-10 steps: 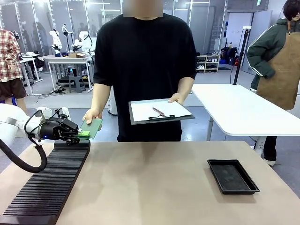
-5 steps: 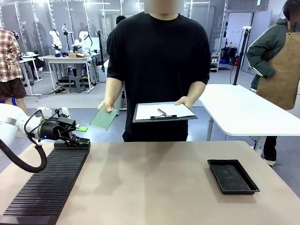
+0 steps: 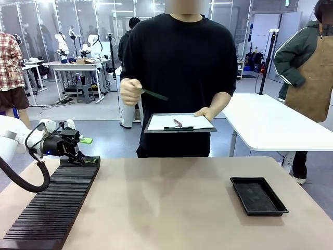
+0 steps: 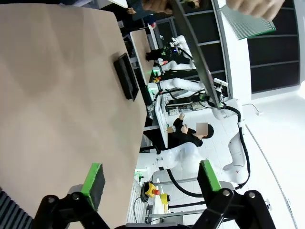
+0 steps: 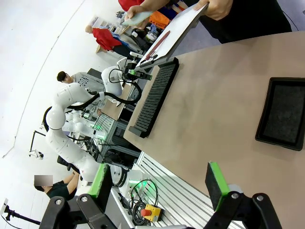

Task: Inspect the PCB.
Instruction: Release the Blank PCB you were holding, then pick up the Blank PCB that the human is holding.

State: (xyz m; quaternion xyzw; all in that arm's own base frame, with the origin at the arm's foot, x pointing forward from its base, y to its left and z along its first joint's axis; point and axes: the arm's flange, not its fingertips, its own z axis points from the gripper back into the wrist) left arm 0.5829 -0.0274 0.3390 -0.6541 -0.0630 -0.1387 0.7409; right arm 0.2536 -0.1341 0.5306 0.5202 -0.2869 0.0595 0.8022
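Observation:
The person across the table holds the PCB (image 3: 154,95) edge-on at chest height in one hand (image 3: 130,89). In the left wrist view the PCB (image 4: 248,24) shows green at the top right, under that hand. In the right wrist view the PCB (image 5: 135,18) is a small pale shape far off. My left gripper (image 3: 85,150) hovers over the far end of the black slotted rack (image 3: 52,203), open and holding nothing. Its green pads (image 4: 93,179) stand wide apart in its own wrist view. My right gripper (image 5: 158,182) is open too, well above the table's near edge.
The person's other hand carries a dark clipboard (image 3: 179,122) with white paper and a pen. A shallow black tray (image 3: 258,195) lies at the table's right. The rack runs along the left side. Other people and a white table (image 3: 270,122) are behind.
The person took the PCB out of my left gripper and raised it to chest height, turning it edge-on. My left gripper opened and drew back a little.

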